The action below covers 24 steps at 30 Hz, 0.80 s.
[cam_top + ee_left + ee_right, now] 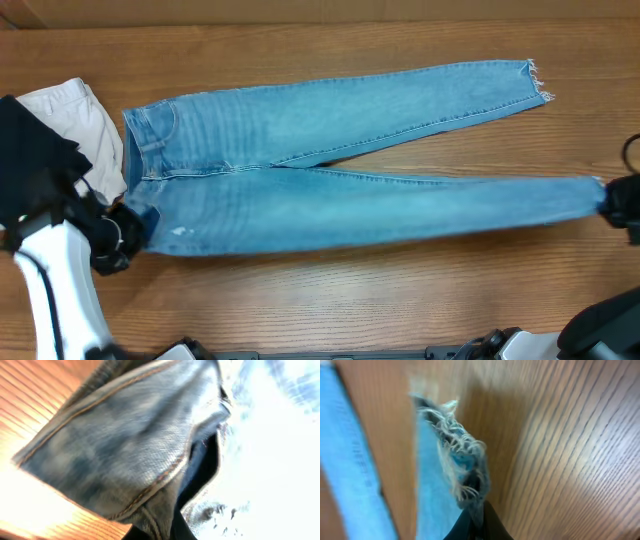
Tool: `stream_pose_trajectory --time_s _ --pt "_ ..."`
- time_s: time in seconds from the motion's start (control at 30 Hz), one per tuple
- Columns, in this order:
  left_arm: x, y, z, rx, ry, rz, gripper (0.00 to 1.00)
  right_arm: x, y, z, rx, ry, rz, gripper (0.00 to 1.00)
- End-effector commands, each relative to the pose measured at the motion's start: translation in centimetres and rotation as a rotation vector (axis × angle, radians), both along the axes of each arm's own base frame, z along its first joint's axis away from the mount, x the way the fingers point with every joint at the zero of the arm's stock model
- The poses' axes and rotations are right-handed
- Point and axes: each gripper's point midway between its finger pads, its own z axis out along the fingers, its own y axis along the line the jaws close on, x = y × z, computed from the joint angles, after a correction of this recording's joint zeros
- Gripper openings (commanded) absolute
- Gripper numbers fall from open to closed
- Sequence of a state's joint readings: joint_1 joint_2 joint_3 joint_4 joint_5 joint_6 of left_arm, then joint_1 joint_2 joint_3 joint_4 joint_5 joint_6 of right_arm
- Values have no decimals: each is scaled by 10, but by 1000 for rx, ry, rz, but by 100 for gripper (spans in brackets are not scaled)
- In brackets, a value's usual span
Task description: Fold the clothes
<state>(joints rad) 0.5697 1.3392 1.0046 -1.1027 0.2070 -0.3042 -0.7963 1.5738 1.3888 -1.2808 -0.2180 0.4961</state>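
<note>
Overhead first: the jeans (330, 190) are spread out over the wooden bench (300, 300), the near side held up off it by both grippers, waist on the left and legs running off to the right. The far leg angles away toward the far right corner and ends in a frayed hem (536, 80) lying loose on the wood. The near leg goes pretty much straight across to the right edge. There's a small white spot (180, 232) on the denim near the waist end, on the near side. The left gripper (130, 228) sits at the near-left corner of the waistband, jaws pinching the denim there. The right gripper (612, 198) is way over on the right at the end of the near leg, jaws closed onto that hem. A white folded garment (80, 125) sits just left of the waistband, touching or nearly touching it, with a black garment (30, 150) beside it at the left edge.

Left wrist cam: super close and blurry. It's basically all denim (125, 445), a bunched fold with an orange-brown stitched seam curving through it, bench wood on the left and blown-out glare on the right. You can't really make out the jaws themselves here.

Right wrist cam: the frayed ankle hem (455, 455) stands up in front of the lens, white threads sticking out, clamped between the two dark fingers (492, 527) at the bottom edge. The other leg runs down the left side, with bare wood between the two legs and on the right.
</note>
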Motion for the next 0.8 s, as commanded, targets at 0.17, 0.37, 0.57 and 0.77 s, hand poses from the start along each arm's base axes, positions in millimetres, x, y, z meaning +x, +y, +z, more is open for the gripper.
stream_pose_trajectory --time_s 0.17,0.37,0.57,0.77 --pt "-22 5 55 154 -70 -3 4 -23 -36 60 -93 -39 -92 4" --pt "-44 -9 72 171 -92 -9 4 -37 -31 73 -107 -44 -98 4" --pt "-63 -14 86 217 -106 7 4 -48 -25 95 -189 -68 -105 4" --pt "-54 1 90 267 -129 69 4 -27 -15 104 -234 -114 -26 4"
